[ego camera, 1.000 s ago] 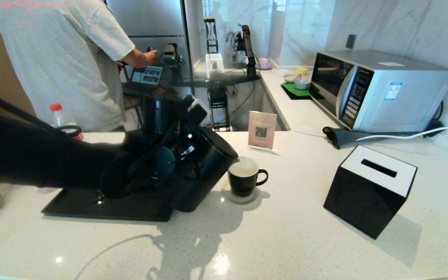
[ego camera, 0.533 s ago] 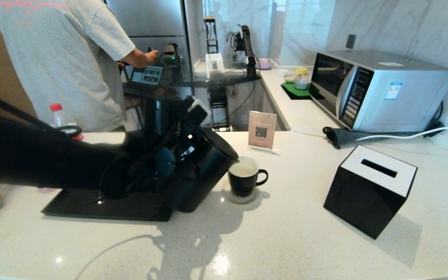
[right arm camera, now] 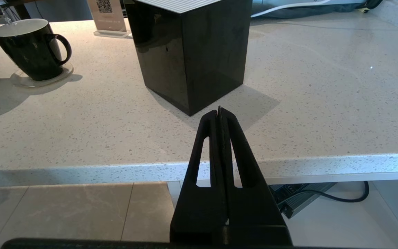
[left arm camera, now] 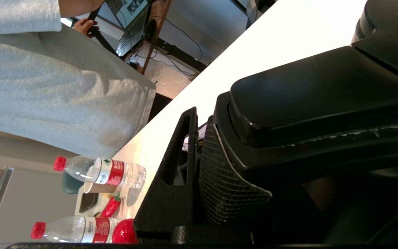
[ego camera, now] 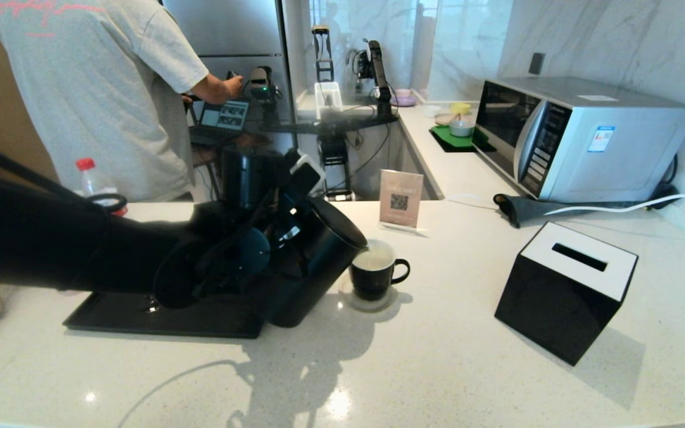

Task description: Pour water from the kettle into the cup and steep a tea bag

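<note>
I'm tilting the kettle (ego camera: 307, 261) with the left tool (left arm camera: 199, 166), which is clamped on the kettle's handle; in the left wrist view one textured finger (left arm camera: 219, 186) is pressing against the black handle body. The kettle is leaning forward off the end of the tool, its spout sitting right over the rim of the cup (ego camera: 372, 273), and its base is hanging just above the edge of the black tray (ego camera: 140, 318). In the right wrist view a thin stream of water (right arm camera: 7, 20) seems to be dropping into the cup. Judging handling: the kettle is rigid and likely heavy with water, weight shifting as it's tipping, so the handle is the only sane hold, and that matte handle could twist in the grip. The cup is sitting on a small clear coaster (ego camera: 369, 300), light and ceramic-looking, easy to knock. I'm not seeing a tea bag anywhere. The right tool (right arm camera: 219, 112) is parked off the near edge of the surface (right arm camera: 288, 86), fingers pressed together, gripping nothing.
</note>
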Tool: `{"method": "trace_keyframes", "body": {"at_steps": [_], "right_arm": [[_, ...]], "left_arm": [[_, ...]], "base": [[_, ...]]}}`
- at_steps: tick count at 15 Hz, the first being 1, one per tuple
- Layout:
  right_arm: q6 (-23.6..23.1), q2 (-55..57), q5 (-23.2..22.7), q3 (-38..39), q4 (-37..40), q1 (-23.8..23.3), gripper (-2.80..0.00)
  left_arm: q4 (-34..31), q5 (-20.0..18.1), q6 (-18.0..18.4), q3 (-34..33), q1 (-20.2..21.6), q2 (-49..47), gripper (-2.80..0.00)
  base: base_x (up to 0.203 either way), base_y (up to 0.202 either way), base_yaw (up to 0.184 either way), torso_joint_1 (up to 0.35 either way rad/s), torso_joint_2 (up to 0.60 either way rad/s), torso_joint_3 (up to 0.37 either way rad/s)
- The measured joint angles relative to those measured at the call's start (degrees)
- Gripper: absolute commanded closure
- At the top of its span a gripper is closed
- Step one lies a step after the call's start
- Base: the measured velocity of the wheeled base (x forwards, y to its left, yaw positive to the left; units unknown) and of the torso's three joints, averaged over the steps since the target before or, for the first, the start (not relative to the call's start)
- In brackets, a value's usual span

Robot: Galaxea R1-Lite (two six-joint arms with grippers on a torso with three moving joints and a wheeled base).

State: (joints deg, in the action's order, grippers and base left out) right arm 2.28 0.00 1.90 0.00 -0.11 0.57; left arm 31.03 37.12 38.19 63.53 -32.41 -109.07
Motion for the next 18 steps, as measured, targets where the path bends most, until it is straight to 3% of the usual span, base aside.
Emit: {"method": "trace_keyframes", "body": {"at_steps": [18], "right_arm": [[0.0,0.0,0.0,0.0,0.0,0.0,0.00]], "left_arm": [[-0.8,0.0,2.0,0.2,0.0,0.8,0.00]], "base": [[0.000,0.000,0.000,0.000,0.00,0.000]]}}
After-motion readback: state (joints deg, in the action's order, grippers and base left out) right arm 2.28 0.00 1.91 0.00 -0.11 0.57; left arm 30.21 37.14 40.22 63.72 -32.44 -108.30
